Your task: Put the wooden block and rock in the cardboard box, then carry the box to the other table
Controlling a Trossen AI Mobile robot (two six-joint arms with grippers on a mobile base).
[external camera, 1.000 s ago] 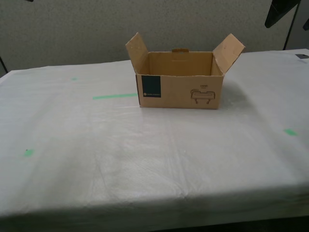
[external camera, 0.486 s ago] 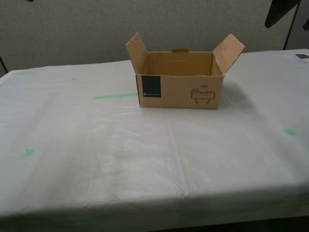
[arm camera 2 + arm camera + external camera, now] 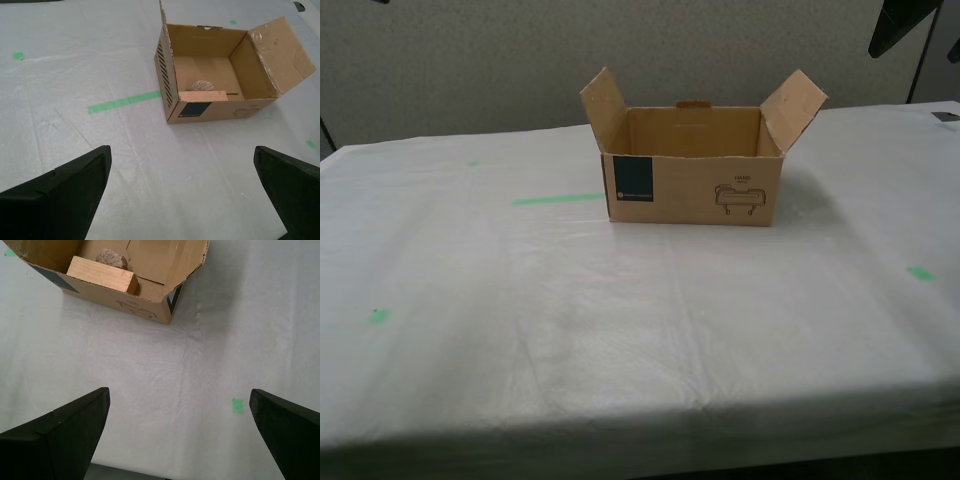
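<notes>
Box (image 3: 692,188), stiff but crushable, loaded with block (image 3: 101,275) and rock (image 3: 111,258), is best gripped by opposite side walls; both grippers (image 3: 182,192) (image 3: 179,432) are spread, empty.

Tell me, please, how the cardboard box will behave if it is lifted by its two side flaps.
The cardboard box probably flexes: its side flaps are thin corrugated board, standing open. The wooden block and the rock lie loose toward one end, so the load may tilt it or slide. Gripping the walls seems safer.
</notes>
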